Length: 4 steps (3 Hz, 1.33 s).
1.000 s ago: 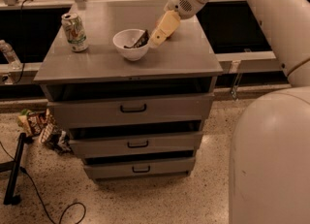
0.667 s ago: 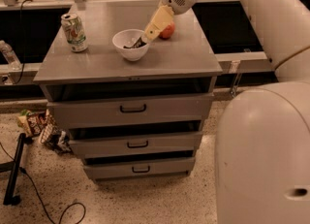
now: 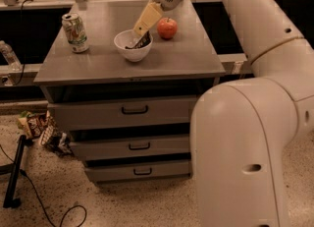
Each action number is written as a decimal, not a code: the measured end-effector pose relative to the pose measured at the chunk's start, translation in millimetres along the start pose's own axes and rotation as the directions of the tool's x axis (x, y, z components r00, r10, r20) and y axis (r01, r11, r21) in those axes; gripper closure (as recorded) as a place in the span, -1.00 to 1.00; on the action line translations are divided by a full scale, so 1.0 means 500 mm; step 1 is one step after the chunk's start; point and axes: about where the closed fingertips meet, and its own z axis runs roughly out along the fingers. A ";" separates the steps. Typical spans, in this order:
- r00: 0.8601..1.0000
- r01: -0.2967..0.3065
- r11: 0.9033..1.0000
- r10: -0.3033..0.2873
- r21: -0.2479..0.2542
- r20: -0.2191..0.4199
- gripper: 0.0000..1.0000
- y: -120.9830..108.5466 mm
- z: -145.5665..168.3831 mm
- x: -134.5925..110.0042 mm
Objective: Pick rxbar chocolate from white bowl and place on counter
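The white bowl (image 3: 125, 49) stands on the grey counter (image 3: 171, 60), left of centre. The rxbar chocolate (image 3: 144, 42), a dark flat wrapper, leans inside the bowl against its right rim. My gripper (image 3: 141, 35), with pale yellow ends, comes down from the upper right to above the bowl, and its tip is not yet at the bar. The arm's white links fill the right side of the view.
A red apple (image 3: 167, 28) sits on the counter just right of the bowl, behind the gripper. A soda can (image 3: 75, 33) stands at the counter's left. Three drawers with black handles (image 3: 135, 109) are below. Wrappers (image 3: 41, 128) and a cable lie on the floor at left.
My gripper has moved left from beside the bowl to above it. The apple, hidden behind the gripper before, now shows.
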 end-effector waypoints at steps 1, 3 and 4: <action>0.999 0.023 1.000 -0.023 0.007 -0.030 -0.50 -0.020 0.052 -0.003; 0.998 0.033 0.999 -0.031 0.031 -0.063 -0.22 -0.053 0.098 0.008; 0.997 0.023 0.999 -0.020 0.041 -0.069 -0.20 -0.059 0.098 0.016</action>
